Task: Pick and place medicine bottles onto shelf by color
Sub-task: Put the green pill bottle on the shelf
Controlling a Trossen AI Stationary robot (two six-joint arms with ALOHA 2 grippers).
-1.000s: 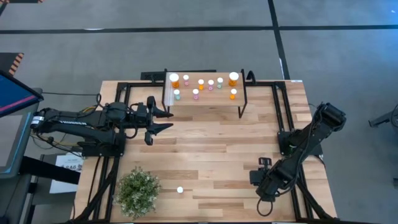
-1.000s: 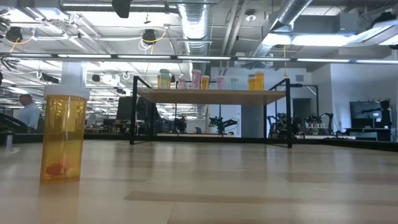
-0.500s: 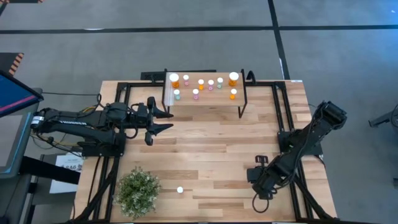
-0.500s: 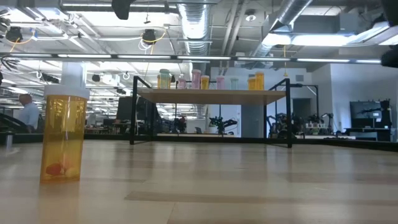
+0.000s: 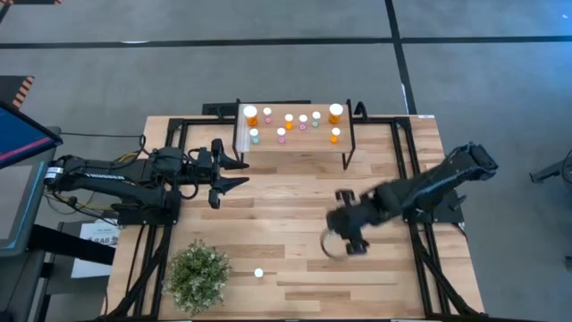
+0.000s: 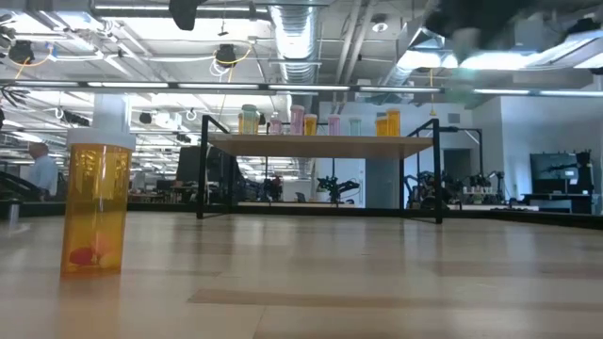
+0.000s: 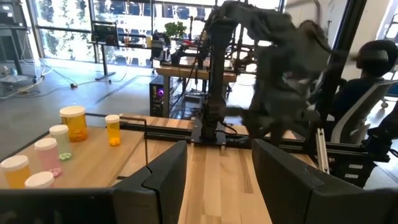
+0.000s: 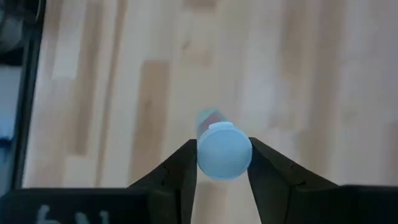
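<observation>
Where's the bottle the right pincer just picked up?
High view: the bottle is clamped in the right pincer, over mid-table right of centre, between the shelf and the table's near edge.

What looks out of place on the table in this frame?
One orange bottle stands alone on the table beside the potted plant, far from the shelf holding the others. The right end effector is shut on a bottle. Nothing spilled.

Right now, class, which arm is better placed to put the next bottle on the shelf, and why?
The right. Its gripper is shut on a bottle and is out over mid-table, so it need only carry it to the shelf. The left gripper waits open beside the shelf's end, holding nothing.
</observation>
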